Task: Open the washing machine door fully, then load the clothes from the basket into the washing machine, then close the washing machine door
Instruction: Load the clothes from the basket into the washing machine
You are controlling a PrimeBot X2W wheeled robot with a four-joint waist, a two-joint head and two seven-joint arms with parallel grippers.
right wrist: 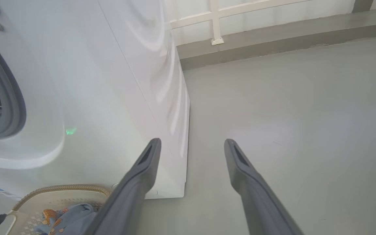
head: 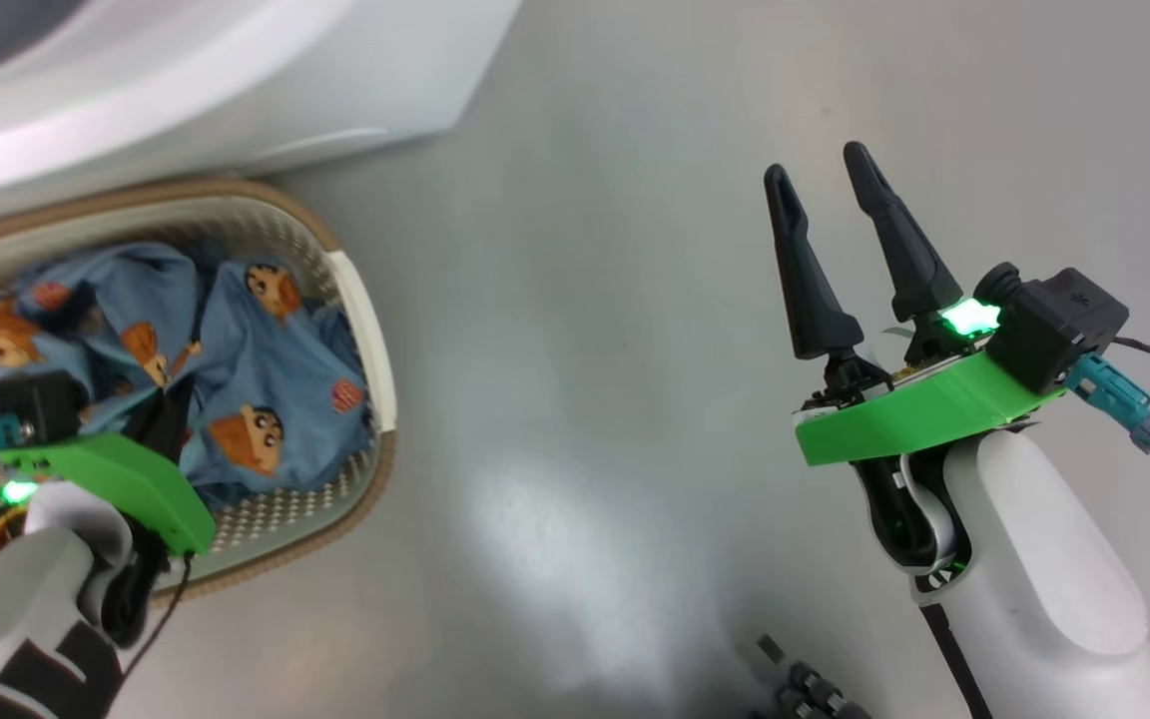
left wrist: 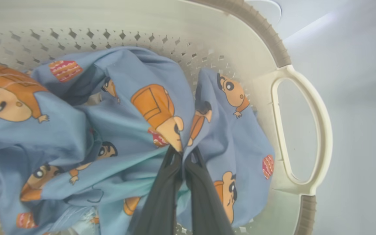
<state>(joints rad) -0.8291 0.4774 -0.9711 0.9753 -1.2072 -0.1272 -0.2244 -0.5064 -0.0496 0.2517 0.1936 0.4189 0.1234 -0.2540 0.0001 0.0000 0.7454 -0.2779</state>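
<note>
So the left gripper (left wrist: 184,153) is down inside the small cream-white perforated plastic basket (left wrist: 321,130) with the brown woven-look rim. Its two dark fingers are pinched together on a fold of the clothes (left wrist: 126,130), light blue fabric printed with orange-and-black cartoon boy faces. The pile sits in the basket on the grey floor (head: 635,300) at the near left, right in front of the big white boxy washing machine (right wrist: 109,81), whose grey rubber ring (right wrist: 11,107) shows at the far left. Meanwhile the right gripper (head: 819,165) hangs over bare floor well off to the right, jaws spread wide, holding nothing.
</note>
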